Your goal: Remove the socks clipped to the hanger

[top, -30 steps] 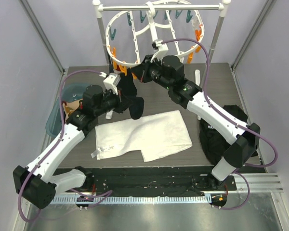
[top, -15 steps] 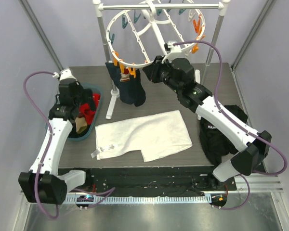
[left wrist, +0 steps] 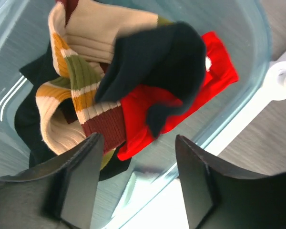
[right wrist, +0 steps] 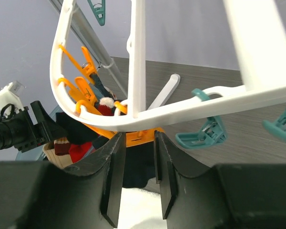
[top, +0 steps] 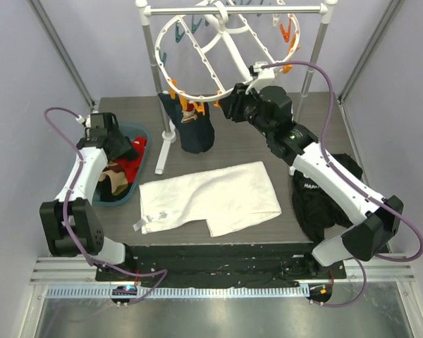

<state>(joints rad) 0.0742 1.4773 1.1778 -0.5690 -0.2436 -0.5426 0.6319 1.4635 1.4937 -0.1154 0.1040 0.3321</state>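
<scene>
The dark socks [top: 196,132] are hanging lengthwise down from the low rim of the hanger [right wrist: 181,110], upper centre of the top view, just left of the narrowly parted right gripper [right wrist: 139,138], the nearer 1, while the left gripper [left wrist: 137,140] is hovering spread and empty over the bin [left wrist: 257,57] at left.

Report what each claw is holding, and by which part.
Left claw: nothing, jaws open above the socks in the bin. Right claw: straddles an orange clip on the hanger rim; whether it grips cannot be told.
</scene>
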